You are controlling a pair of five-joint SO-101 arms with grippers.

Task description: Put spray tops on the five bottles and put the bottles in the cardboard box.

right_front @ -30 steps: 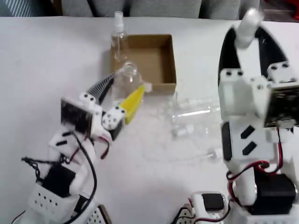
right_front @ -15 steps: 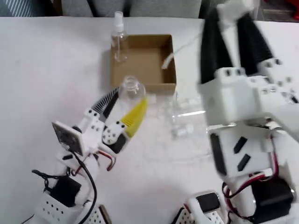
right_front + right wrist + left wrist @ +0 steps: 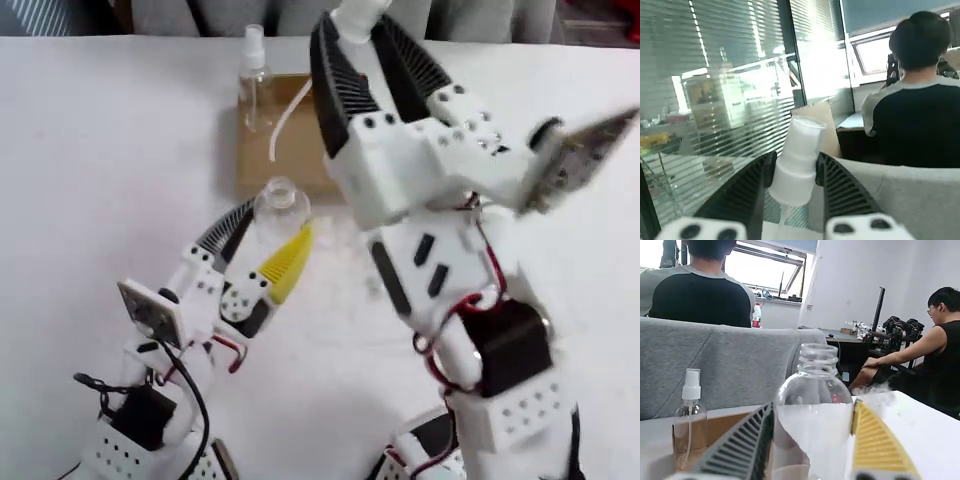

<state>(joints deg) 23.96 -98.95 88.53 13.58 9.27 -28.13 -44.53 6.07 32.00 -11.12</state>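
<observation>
Jaws of the left gripper (image 3: 274, 220) clamp an uncapped bottle (image 3: 280, 200); the right gripper (image 3: 355, 28), beyond it, pinches a spray top (image 3: 358, 12). One capped bottle (image 3: 254, 75) stands at the box (image 3: 252, 162); four seemingly remain.

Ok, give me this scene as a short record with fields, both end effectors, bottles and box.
left end effector: shut on an uncapped clear plastic bottle, upright
right end effector: shut on a white plastic spray top, high above the white table
capped clear bottle: upright inside the brown cardboard box
</observation>
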